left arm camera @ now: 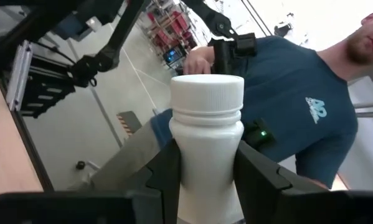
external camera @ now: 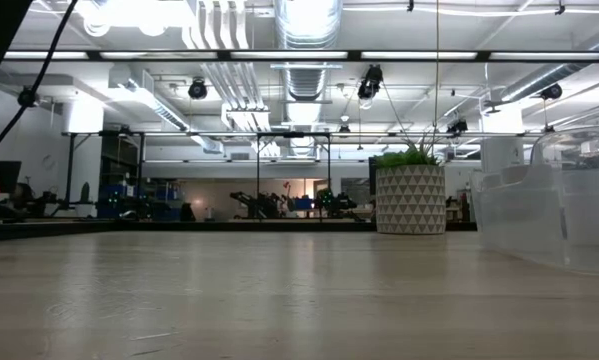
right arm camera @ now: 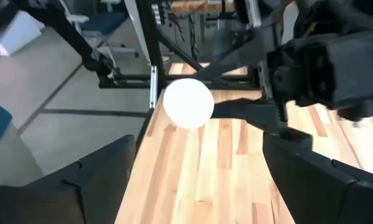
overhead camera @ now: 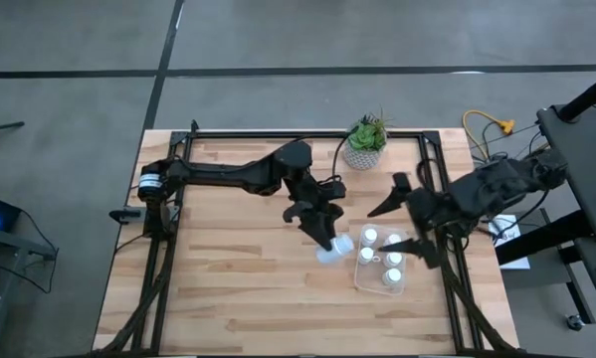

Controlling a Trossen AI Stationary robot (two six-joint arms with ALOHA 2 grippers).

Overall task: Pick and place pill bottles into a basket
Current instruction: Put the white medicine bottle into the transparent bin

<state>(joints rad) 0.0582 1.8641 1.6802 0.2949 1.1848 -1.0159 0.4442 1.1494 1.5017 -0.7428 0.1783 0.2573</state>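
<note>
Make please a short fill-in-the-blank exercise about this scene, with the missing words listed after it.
1. The left gripper is shut on a white pill ____.
2. The right gripper has its fingers ____ and holds nothing.
3. In the high view, ____ pill bottles stand inside the clear basket.
4. The potted plant stands ____ the basket.

Missing words: bottle; open; five; outside

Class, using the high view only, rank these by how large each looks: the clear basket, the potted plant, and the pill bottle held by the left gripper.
1. Basket: largest, it holds several bottles.
2. Potted plant: clearly smaller than the basket.
3. Pill bottle in the left gripper: smallest, though partly hidden by the fingers.
</note>
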